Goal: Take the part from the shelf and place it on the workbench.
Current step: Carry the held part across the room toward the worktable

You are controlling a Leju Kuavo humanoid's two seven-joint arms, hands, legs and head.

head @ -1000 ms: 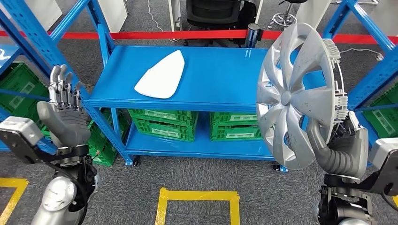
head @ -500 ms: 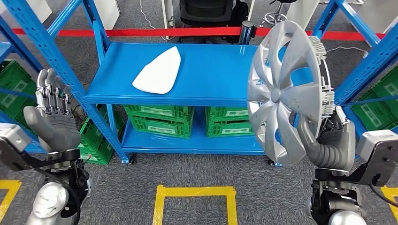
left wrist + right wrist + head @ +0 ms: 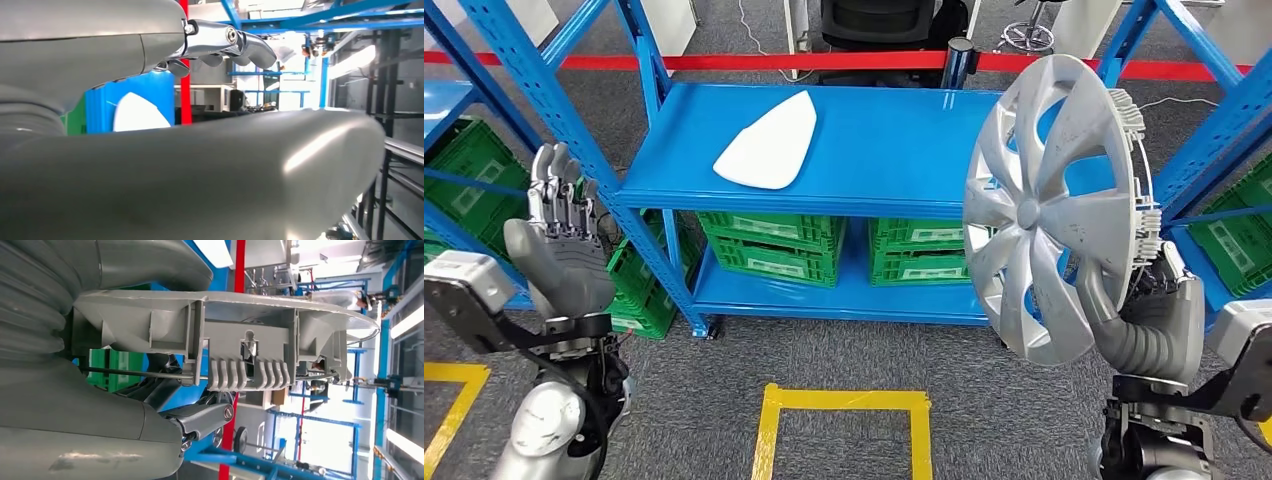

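A silver wheel cover (image 3: 1044, 210) hangs upright in the air at the right, in front of the blue shelf (image 3: 894, 140). My right hand (image 3: 1149, 320) grips it at its lower rim, thumb on the front face and fingers behind. The right wrist view looks along the cover's ribbed back edge (image 3: 240, 335), clamped in my right hand (image 3: 100, 390). My left hand (image 3: 559, 245) is raised at the left beside the shelf post, palm towards me, fingers straight and apart, holding nothing. In the left wrist view its fingers (image 3: 225, 42) stretch out above the thick thumb (image 3: 200, 175).
A flat white part (image 3: 769, 145) lies on the shelf's upper board. Green crates (image 3: 769, 250) fill the lower level and both neighbouring racks. Blue posts (image 3: 554, 100) slant beside my left hand. A yellow square (image 3: 844, 405) marks the grey carpet. Red tape (image 3: 724, 62) and an office chair (image 3: 879, 20) stand behind.
The whole picture has shifted a little, so the camera has moved. The wheel cover stays in my right hand, and my left hand stays raised and open.
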